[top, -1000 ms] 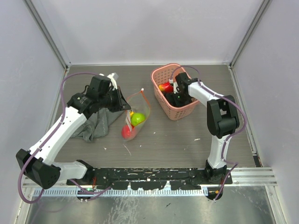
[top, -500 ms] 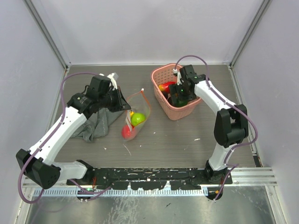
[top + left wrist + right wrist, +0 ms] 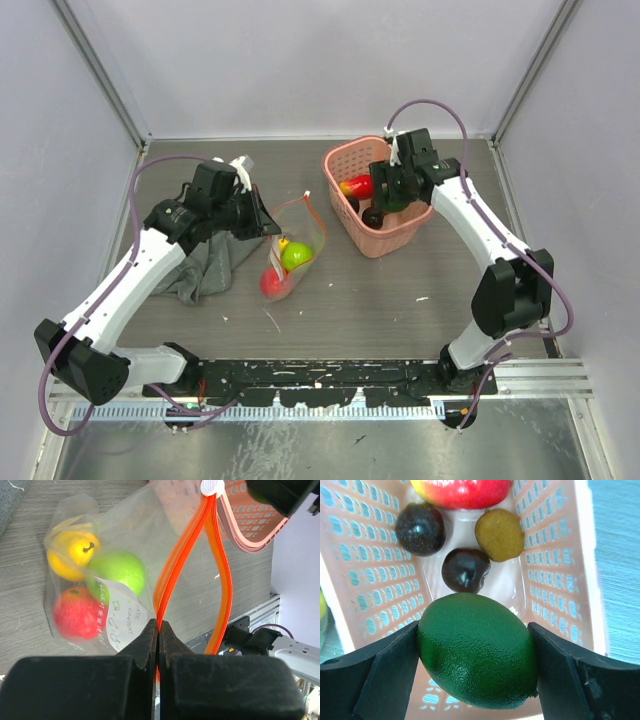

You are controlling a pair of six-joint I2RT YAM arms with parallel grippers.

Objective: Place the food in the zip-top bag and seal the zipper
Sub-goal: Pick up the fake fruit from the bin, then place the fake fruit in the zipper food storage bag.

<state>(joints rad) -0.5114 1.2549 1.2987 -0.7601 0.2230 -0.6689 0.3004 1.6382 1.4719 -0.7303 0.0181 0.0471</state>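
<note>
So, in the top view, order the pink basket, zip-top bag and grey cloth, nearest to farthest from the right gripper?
1. pink basket: directly under the right gripper.
2. zip-top bag: to its left, mid-table.
3. grey cloth: farthest, on the left side.

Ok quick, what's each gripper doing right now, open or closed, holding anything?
Left gripper: closed, pinching the zipper of the zip-top bag.
Right gripper: closed on a dark green fruit over the pink basket.
</note>
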